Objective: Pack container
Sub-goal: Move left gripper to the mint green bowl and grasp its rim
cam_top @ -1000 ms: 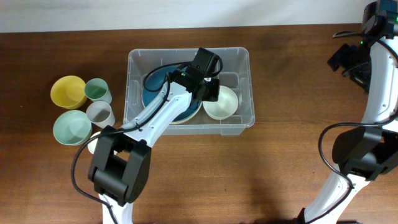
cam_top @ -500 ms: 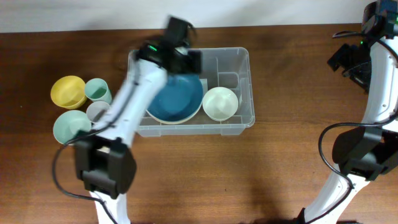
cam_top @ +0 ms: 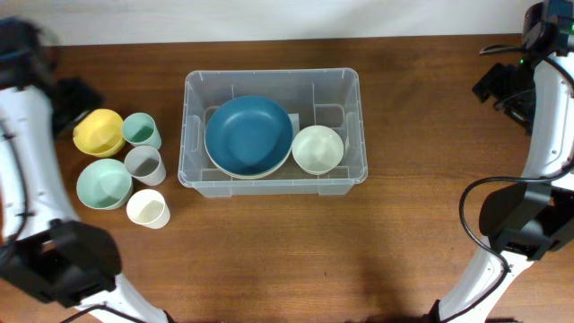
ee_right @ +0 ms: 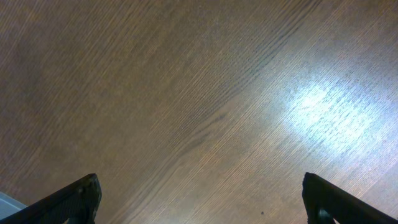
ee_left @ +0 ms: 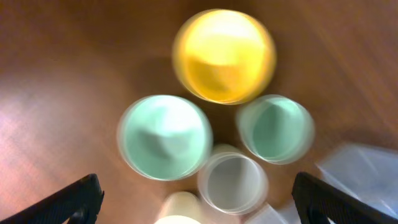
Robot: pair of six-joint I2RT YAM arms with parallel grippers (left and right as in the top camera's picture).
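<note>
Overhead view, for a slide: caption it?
Clear plastic container holds a round blue plate and a cream bowl; five pastel cups and bowls stand beside it.

The whole view is blurred. Take the grey cup (ee_left: 233, 183) as centre. The mint bowl (ee_left: 165, 137) lies up-left of it and the green cup (ee_left: 275, 129) up-right. The yellow bowl (ee_left: 224, 56) sits beyond both (brightest thing here). A cream cup (ee_left: 179, 213) lies down-left, cut by the frame. A corner of the container (ee_left: 360, 171) shows to the cup's right. The left gripper (ee_left: 202, 202) has its fingertips (ee_left: 74, 199) spread wide, flanking the cup.
</note>
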